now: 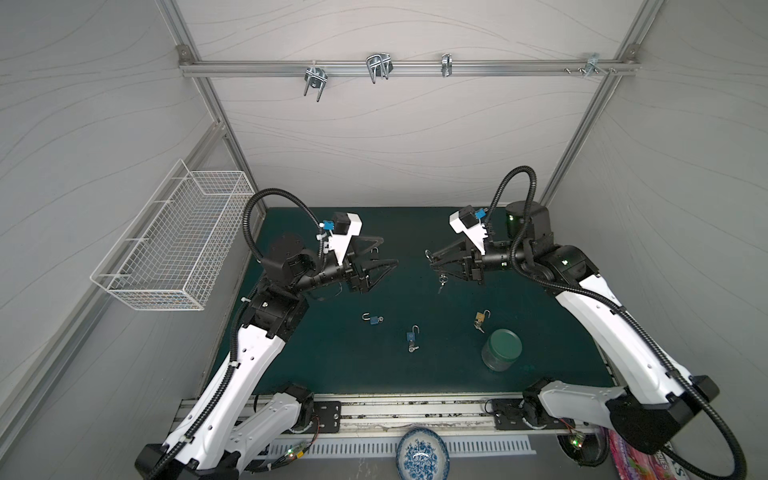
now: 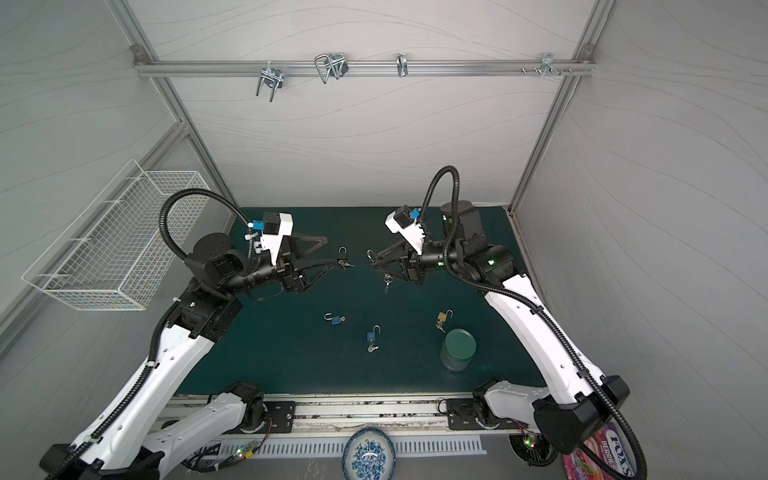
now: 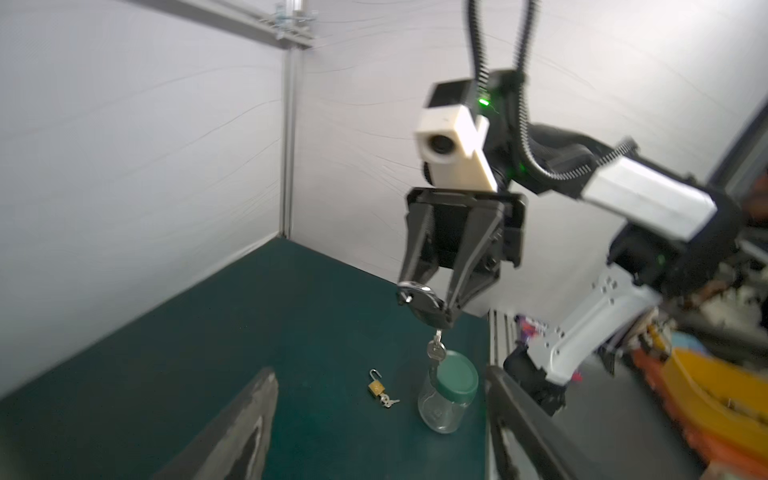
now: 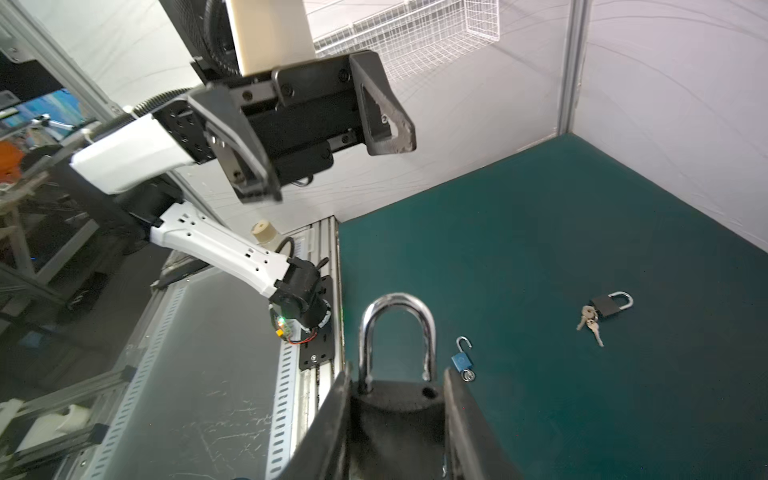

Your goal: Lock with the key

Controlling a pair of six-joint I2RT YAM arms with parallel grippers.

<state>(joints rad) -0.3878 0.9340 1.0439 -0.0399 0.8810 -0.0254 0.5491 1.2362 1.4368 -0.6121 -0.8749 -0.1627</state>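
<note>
Our right fingers (image 4: 467,419) clamp a matte black padlock (image 4: 399,401) with chrome shackle (image 4: 397,298), keys (image 3: 435,350) dangling; left fingers (image 4: 388,120) gape wide.

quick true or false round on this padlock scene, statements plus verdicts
1. The right end effector holds a black padlock. True.
2. The left end effector grips a key. False: its jaws stand apart with nothing between them.
3. The jar has a red lid. False: the lid is green.
4. The brass padlock lies on the mat with its shackle open. True.
</note>
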